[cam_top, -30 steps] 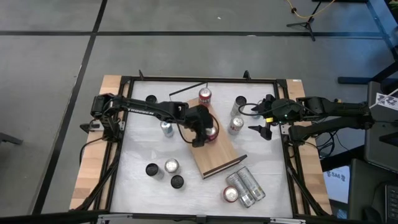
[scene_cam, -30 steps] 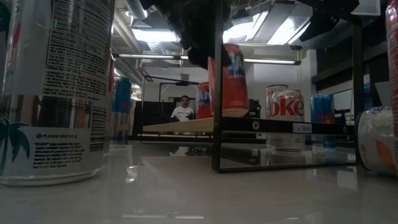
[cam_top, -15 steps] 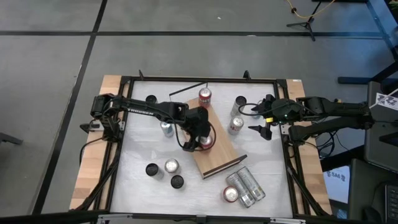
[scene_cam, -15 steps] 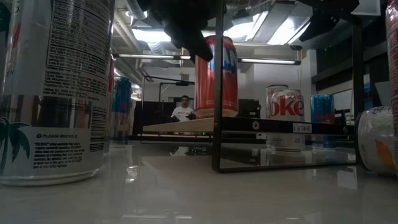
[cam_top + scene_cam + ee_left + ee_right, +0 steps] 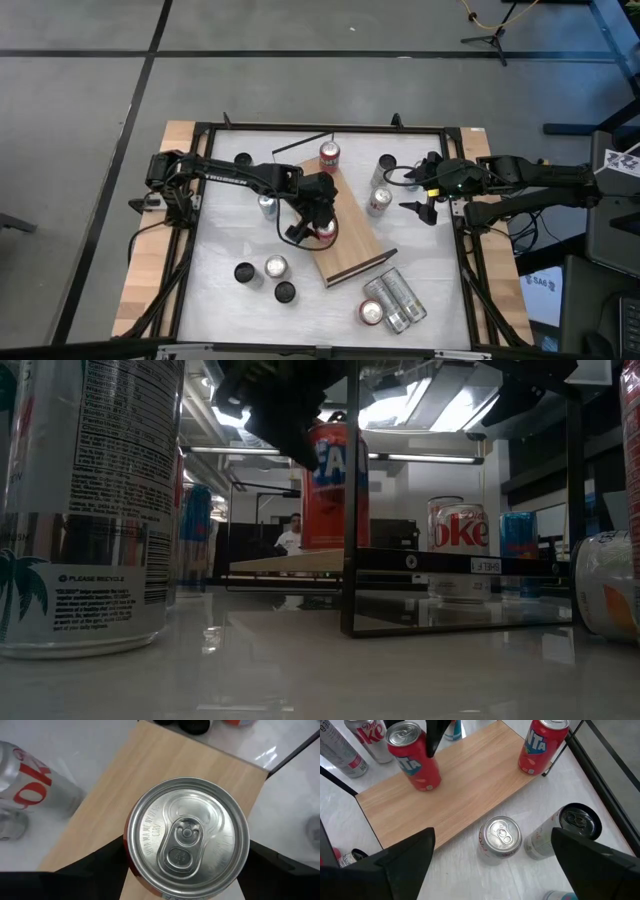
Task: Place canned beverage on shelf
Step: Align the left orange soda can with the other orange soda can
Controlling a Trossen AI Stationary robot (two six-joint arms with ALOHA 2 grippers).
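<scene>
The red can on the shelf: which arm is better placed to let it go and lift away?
Left. The left gripper is at the red can standing on the shelf. The right gripper waits open near the table's right edge.

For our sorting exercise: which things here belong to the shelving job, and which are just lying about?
Part of the job:
- red can, upright on the shelf
- left gripper, around that can
- second red can at the shelf's far end

Lying about:
- silver can beside the shelf
- cans lying flat
- right gripper, waiting open
</scene>
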